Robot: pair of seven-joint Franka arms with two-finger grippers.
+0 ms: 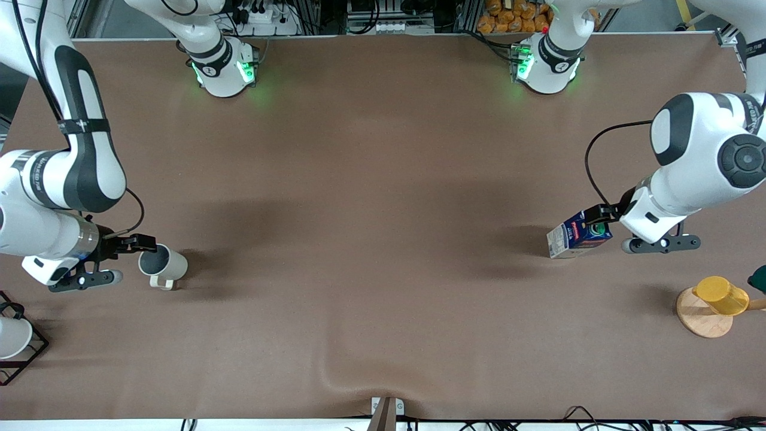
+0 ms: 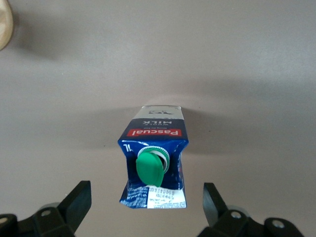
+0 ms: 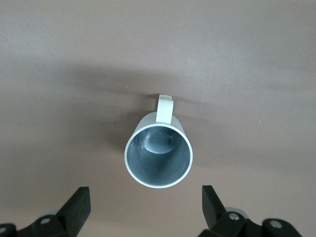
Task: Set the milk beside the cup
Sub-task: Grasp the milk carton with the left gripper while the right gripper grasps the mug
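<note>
The milk (image 1: 577, 236), a dark blue carton with a green cap and red label, stands on the table toward the left arm's end. My left gripper (image 1: 603, 215) is open just above its top. In the left wrist view the milk (image 2: 154, 148) lies between the spread fingers (image 2: 79, 197), which do not touch it. The cup (image 1: 163, 265), a pale grey-white mug with a cream handle, stands toward the right arm's end. My right gripper (image 1: 142, 244) is open well above its rim. In the right wrist view the cup (image 3: 158, 155) sits just ahead of the open fingers (image 3: 78, 200).
A yellow cup (image 1: 721, 295) lies on a wooden disc (image 1: 697, 317) near the left arm's end. A white cup (image 1: 12, 336) sits in a black wire rack (image 1: 36, 353) at the right arm's end. A dark green object (image 1: 759, 278) shows at the edge.
</note>
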